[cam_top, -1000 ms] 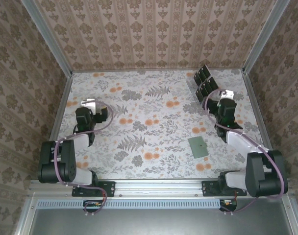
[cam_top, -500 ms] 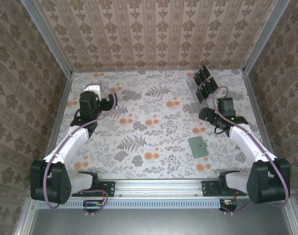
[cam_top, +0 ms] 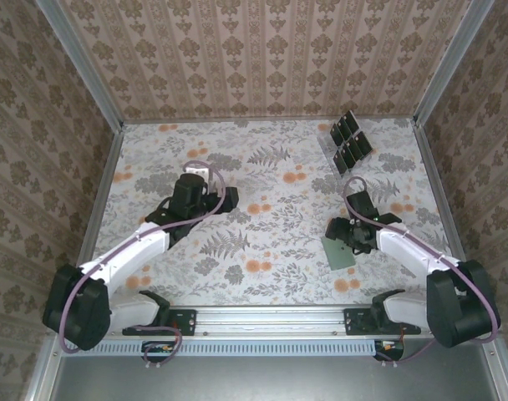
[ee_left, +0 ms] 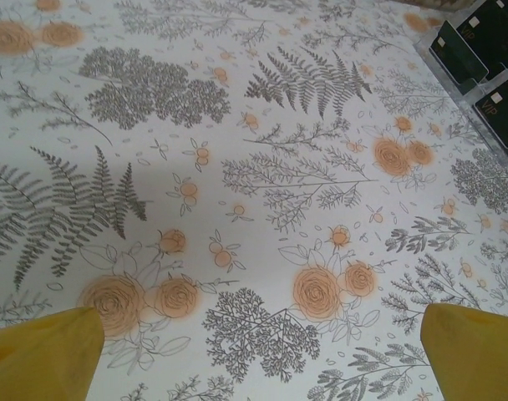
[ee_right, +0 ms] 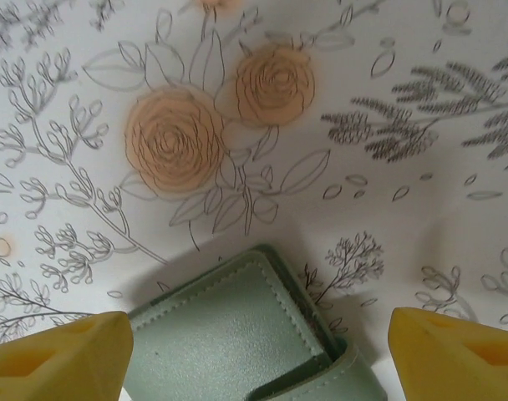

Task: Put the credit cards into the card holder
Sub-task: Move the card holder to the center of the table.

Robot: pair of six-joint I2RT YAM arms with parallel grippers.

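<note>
The card holder (cam_top: 341, 254) is a flat grey-green stitched wallet lying on the floral table at the front right; one corner of it (ee_right: 229, 338) lies in the right wrist view. My right gripper (cam_top: 344, 236) hangs low over its far end, open. Its yellow fingertips (ee_right: 58, 355) stand on either side of that corner (ee_right: 258, 355), the left one at the holder's edge and the right one apart from it. The credit cards (cam_top: 347, 139) are glossy black and stand in a clear tiered rack at the back right (ee_left: 480, 46). My left gripper (cam_top: 223, 199) is open over bare table near the centre (ee_left: 262, 359), with nothing between its fingers.
The floral table (cam_top: 262, 180) is walled on three sides by patterned panels with metal corner posts. The clear rack (ee_left: 467, 79) stands close to the back wall. A metal rail (cam_top: 271, 317) runs along the front edge between the arm bases.
My left arm has swung from the far left towards the table's centre. My right arm has come down from beside the rack to the card holder, its jaws a little narrower.
</note>
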